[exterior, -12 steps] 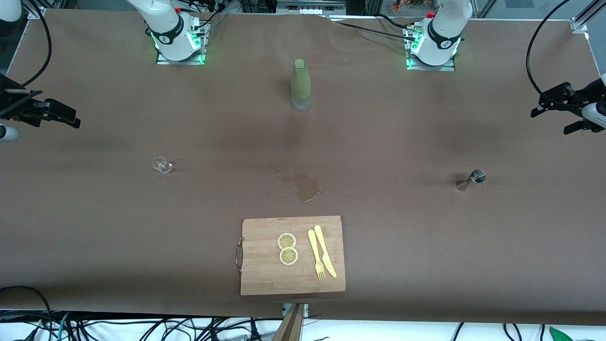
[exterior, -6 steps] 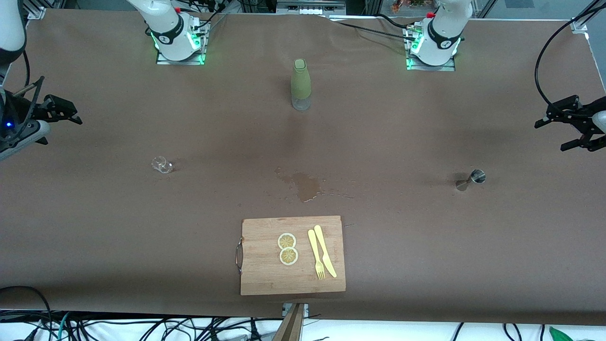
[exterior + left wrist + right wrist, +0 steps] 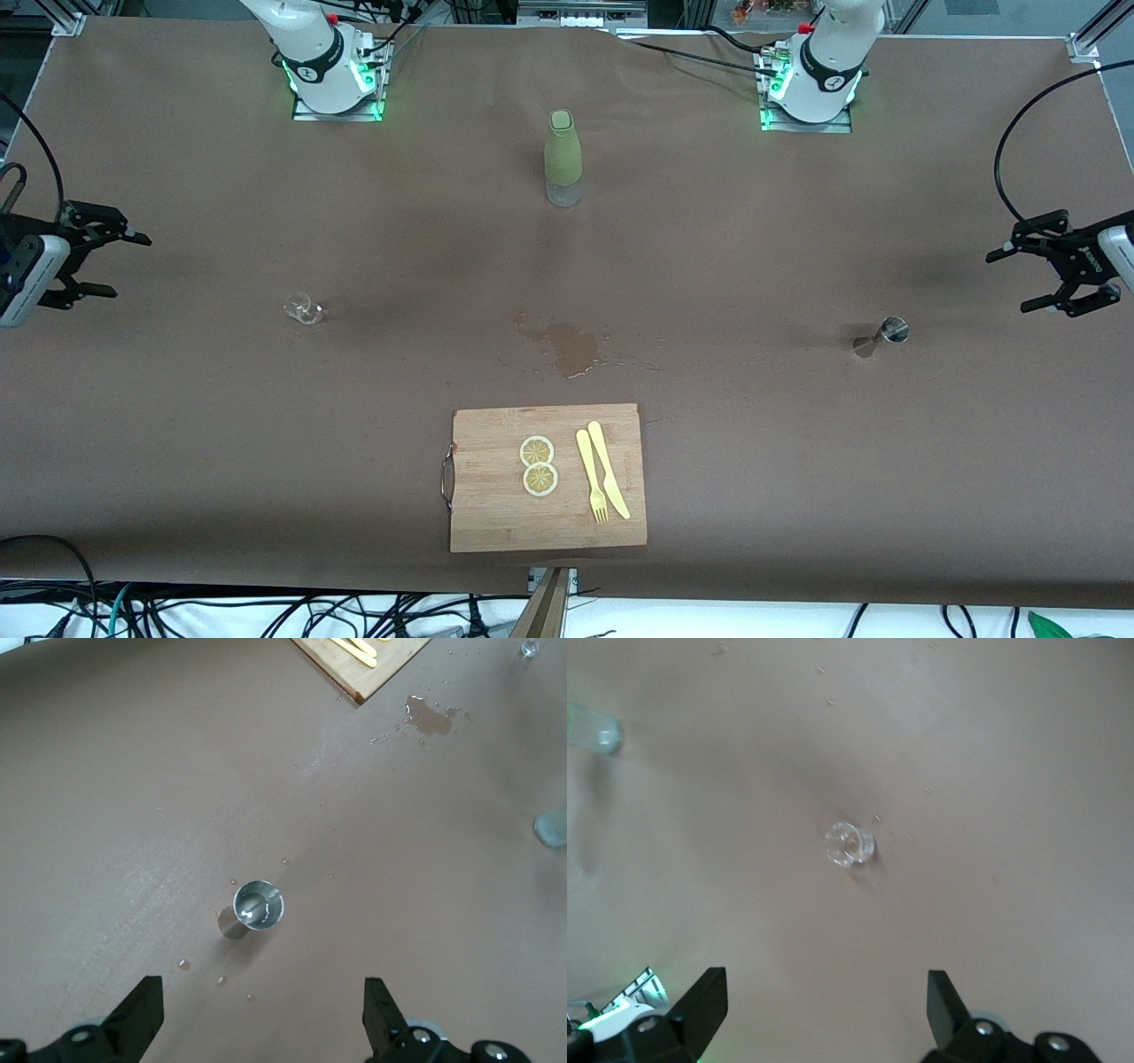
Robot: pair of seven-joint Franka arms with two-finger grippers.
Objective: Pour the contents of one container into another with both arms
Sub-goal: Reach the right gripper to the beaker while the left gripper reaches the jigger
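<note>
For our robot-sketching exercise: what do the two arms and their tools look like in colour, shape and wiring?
Both arms are white with rounded segments and dark bands, on metal base plates lit green. The left tool and right tool are black two-finger forks, each with a pale grey camera block at the wrist. Black cables loop to each wrist.
</note>
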